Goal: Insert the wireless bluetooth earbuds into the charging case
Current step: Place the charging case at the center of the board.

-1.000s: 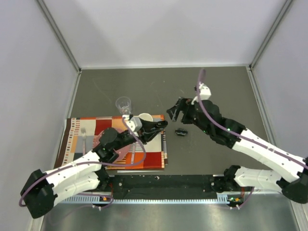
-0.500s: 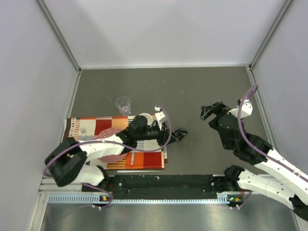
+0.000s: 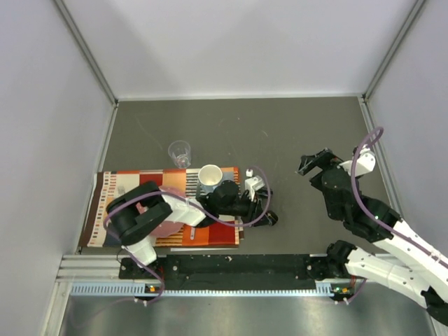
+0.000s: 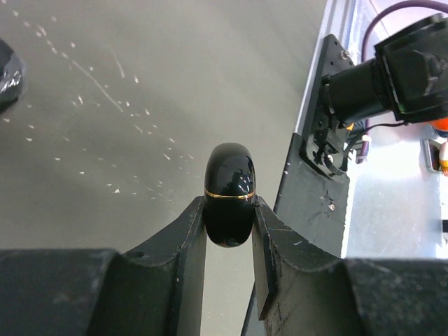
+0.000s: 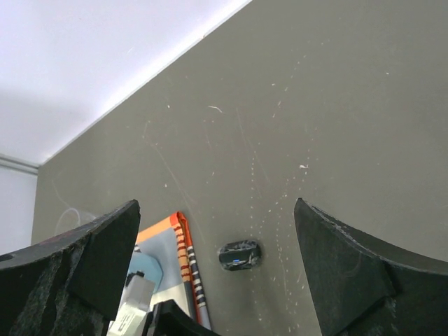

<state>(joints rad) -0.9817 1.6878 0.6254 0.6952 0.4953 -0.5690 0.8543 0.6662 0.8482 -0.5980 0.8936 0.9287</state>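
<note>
The dark tabletop (image 3: 280, 133) is carrying a striped placemat (image 3: 112, 189) along its near-left edge. The left gripper (image 4: 228, 204) is reaching past the placemat's right edge, close to the tabletop's near edge, and clamping a glossy black charging case (image 4: 229, 175). The case is closed along its gold seam, so its inside is hidden. The right gripper (image 5: 215, 210) is hovering near the tabletop's right edge, its 2 fingers standing wide apart. A white mug (image 3: 210, 174) is standing upright at the placemat's far edge, its inside showing white, and a clear glass (image 3: 180, 151) is standing just beyond it. A second small black oval (image 5: 239, 254) is lying just beside the placemat's right edge. The earbuds are too small to make out.
</note>
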